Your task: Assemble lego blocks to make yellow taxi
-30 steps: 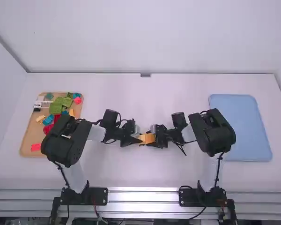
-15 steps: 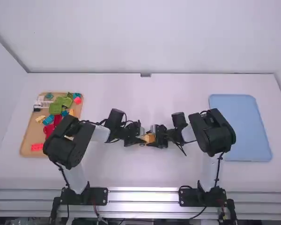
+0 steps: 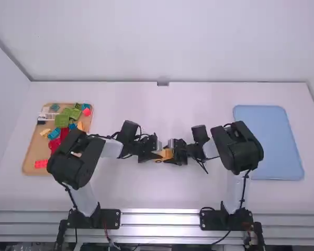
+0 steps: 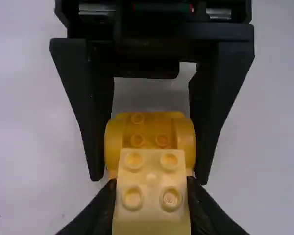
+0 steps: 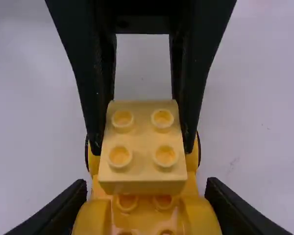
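At the middle of the table my left gripper (image 3: 154,153) and right gripper (image 3: 175,155) face each other around yellow blocks (image 3: 164,154). My left gripper (image 4: 152,208) is shut on a pale yellow two-by-two block (image 4: 151,183), studs up. Beyond it, an orange-yellow base with rounded sides (image 4: 149,128) sits between the right gripper's fingers. From the other side, my right gripper (image 5: 147,210) is shut on that base (image 5: 146,213), and the pale block (image 5: 142,142) overlaps its far part from above. Whether the two are pressed together, I cannot tell.
On the left lies a tan tray (image 3: 31,151) with green, red, blue, pink and yellow pieces; the left arm reaches across its right side. A blue tray (image 3: 269,144) rests at the right, beyond the right arm's elbow.
Over the last second my left gripper has shifted a little to the right, closer to the right gripper, with its elbow moving slightly too. The right arm has stayed still.
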{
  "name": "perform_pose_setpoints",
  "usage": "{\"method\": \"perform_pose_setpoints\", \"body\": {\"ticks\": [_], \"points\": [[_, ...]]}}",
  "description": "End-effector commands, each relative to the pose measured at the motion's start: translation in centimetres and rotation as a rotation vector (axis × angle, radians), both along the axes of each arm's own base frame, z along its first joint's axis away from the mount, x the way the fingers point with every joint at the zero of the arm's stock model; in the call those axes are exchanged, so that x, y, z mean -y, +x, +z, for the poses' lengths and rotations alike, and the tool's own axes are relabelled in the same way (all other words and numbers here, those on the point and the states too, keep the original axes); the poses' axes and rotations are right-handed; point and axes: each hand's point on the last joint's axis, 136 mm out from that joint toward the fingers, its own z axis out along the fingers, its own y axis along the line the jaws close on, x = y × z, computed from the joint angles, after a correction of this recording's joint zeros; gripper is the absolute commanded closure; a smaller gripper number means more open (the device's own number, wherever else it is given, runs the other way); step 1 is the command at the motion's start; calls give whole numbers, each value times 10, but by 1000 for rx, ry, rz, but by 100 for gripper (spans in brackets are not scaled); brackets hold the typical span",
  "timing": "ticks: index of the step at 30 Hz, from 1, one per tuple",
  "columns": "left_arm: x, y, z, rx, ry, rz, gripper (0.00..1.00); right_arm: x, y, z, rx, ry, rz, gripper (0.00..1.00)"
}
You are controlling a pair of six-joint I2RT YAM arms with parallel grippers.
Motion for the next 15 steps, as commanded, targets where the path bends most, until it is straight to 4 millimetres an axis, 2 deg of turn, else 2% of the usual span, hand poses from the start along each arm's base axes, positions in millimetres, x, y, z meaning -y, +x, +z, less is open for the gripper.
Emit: {"method": "perform_pose_setpoints", "body": {"ticks": [1, 5, 7, 8, 10, 15], "points": [[-21, -3, -32, -47, 142, 80, 98, 1, 2, -5, -12, -15, -10, 58], [-21, -3, -32, -49, 141, 80, 98, 2, 2, -5, -13, -12, -11, 57], [-20, -4, -31, -48, 137, 76, 85, 2, 2, -5, -14, -12, -10, 57], [-20, -4, -31, -46, 134, 74, 73, 1, 2, -5, -13, -12, -9, 57], [-21, -1, -30, -44, 131, 82, 57, 2, 2, -5, -13, -12, -10, 56], [-20, 3, -23, -18, 121, 85, 45, 2, 2, -5, -13, -12, -10, 56]]}}
